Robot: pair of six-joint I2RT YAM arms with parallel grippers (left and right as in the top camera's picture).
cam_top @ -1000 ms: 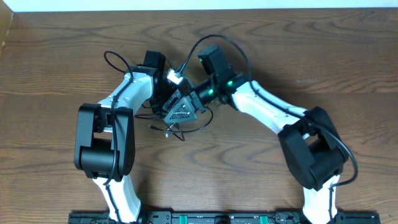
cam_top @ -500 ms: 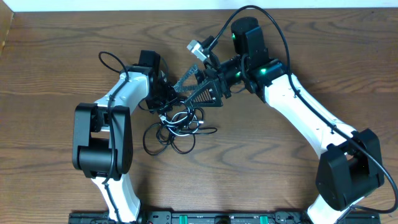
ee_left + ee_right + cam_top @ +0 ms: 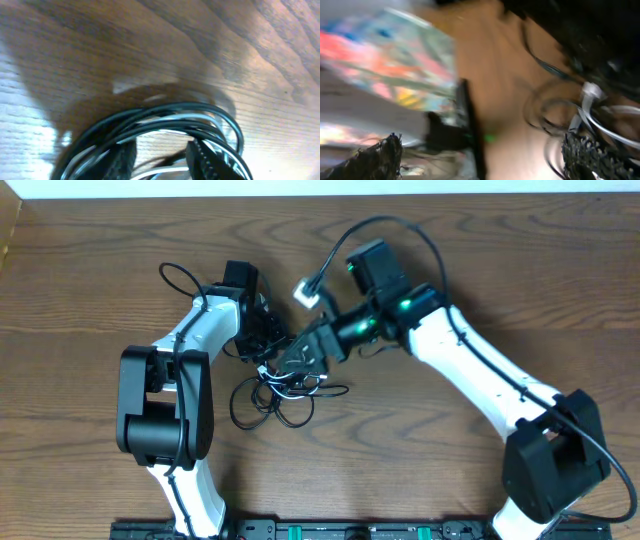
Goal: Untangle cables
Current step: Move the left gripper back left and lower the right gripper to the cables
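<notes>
- The cables (image 3: pixel 280 392) lie in one messy pile on the table (image 3: pixel 480 240), near the middle, between the two arms.
- The black cord (image 3: pixel 243 405) makes big loops that spill out to the left and front of the pile.
- The white cord (image 3: pixel 170 119) runs inside those loops, so the two are not apart yet.
- The job looks like it is at an early step: finding a good spot to grab.
- The left gripper (image 3: pixel 162 147) is right at the pile. Its fingers are a little apart, with the tips inside a black loop. Nothing looks pinched.
- The right gripper (image 3: pixel 295 362) hangs over the top of the pile. Its fingers are spread wide and hold nothing.
- Next, I think one gripper must pinch just one cord, not both. The other must hold the pile down. Then the cord can be pulled out slowly, so no knot gets tight.
- I see no words or labels to read. The right wrist view is too blurry.
</notes>
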